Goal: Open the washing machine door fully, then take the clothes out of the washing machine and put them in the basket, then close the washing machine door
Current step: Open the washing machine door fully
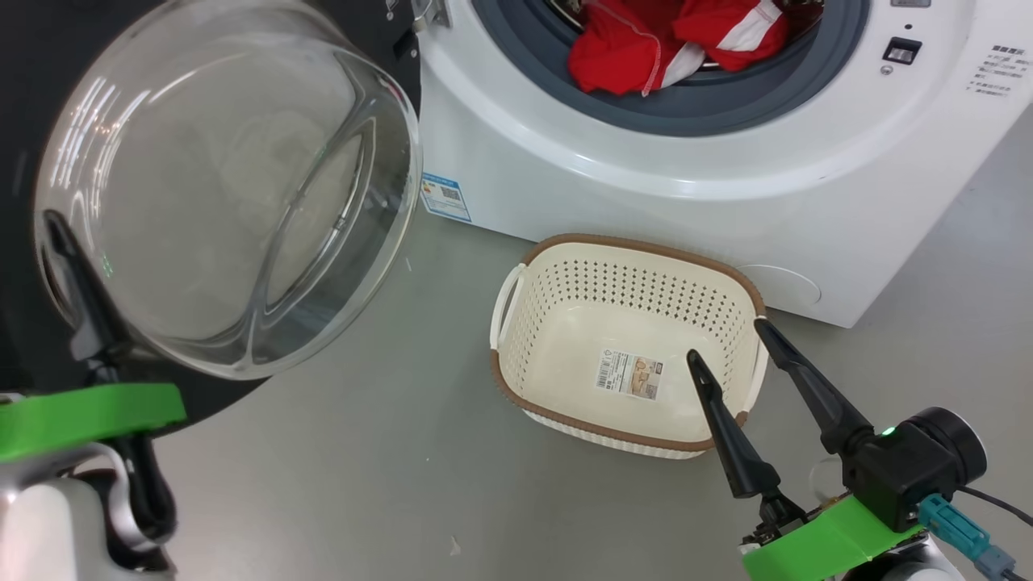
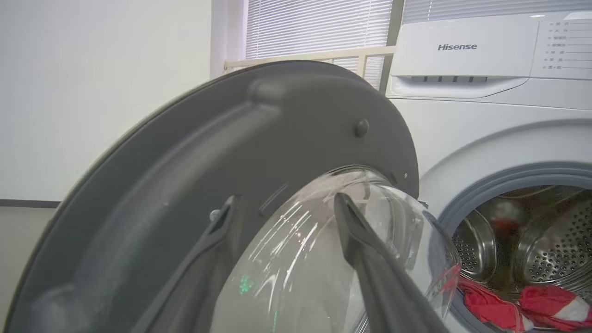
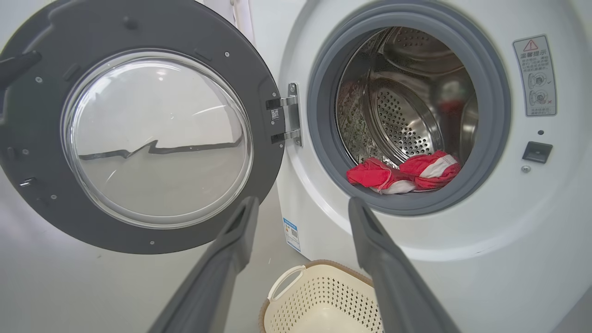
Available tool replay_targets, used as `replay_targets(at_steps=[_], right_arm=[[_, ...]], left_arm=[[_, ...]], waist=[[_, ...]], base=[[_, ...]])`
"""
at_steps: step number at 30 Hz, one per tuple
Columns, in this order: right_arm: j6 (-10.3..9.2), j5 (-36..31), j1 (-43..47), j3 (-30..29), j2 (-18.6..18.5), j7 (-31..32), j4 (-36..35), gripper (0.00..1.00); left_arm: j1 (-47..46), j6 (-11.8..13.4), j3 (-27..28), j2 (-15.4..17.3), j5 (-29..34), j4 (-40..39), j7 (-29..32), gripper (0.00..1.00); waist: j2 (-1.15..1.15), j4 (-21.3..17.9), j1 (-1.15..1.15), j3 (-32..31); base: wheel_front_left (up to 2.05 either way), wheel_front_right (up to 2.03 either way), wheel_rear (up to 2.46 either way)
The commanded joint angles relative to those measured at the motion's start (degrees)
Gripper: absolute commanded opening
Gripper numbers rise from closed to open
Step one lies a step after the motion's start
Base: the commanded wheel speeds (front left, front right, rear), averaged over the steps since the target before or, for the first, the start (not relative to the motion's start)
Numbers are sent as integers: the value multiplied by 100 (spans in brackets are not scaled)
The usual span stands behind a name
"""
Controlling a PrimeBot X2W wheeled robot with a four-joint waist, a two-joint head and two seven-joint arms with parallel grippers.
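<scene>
Inside the washing machine (image 3: 462,259), red clothes (image 3: 402,173).

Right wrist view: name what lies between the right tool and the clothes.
In that view, only the washing machine's white front and grey gasket; nothing loose between the right tool and the clothes.

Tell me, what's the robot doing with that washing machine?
The robot is unloading the washing machine. The washing machine door is swung wide open, and the left gripper is open right by its glass window. The red clothes lie in the drum, not yet taken out. The basket sits empty on the floor, and the right gripper hovers open close by.
</scene>
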Motion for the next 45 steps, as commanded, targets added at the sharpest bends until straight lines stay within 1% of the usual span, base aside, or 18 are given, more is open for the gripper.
replay_targets(at_steps=[1, 9, 11, 19, 25, 33, 39, 45], right_arm=[[36, 75, -182, 138, 19, -63, -114, 100], [36, 174, -175, 62, 19, -224, -35, 100], [36, 187, -180, 49, 19, -249, -18, 100], [36, 277, -182, -58, 19, -443, 97, 100], [36, 318, -177, -128, 19, -579, 173, 100], [36, 398, -58, -301, 19, -762, 309, 100], [36, 396, 38, -433, 19, -817, 321, 100], [36, 299, 91, -544, 19, -851, 250, 100]], left_arm=[[108, -20, -3, 123, 119, -365, -26, 100], [494, 16, -613, 55, 23, -1223, 31, 100], [539, 19, -676, 52, 10, -1311, 57, 100], [795, 85, -1015, 46, 78, -1794, 231, 100], [887, 18, -1216, 64, 87, -1810, 375, 100], [1009, -155, -1500, 115, 94, -1729, 536, 100], [1153, -296, -1677, 193, 95, -1694, 633, 100], [1302, -354, -1726, 324, 143, -1605, 641, 100]], waist=[[0, -44, 0, -38], [0, -298, 0, -118], [0, -344, 0, -129], [0, -757, 0, -190], [0, -1094, 0, -236], [0, -1505, 0, -405], [0, -1752, 0, -471], [0, -1980, 0, -500]], base=[[0, 0, 0], [0, 0, 0], [0, 0, 0], [0, 0, 0], [0, 0, 0], [0, 0, 0], [0, 0, 0], [0, 0, 0]])
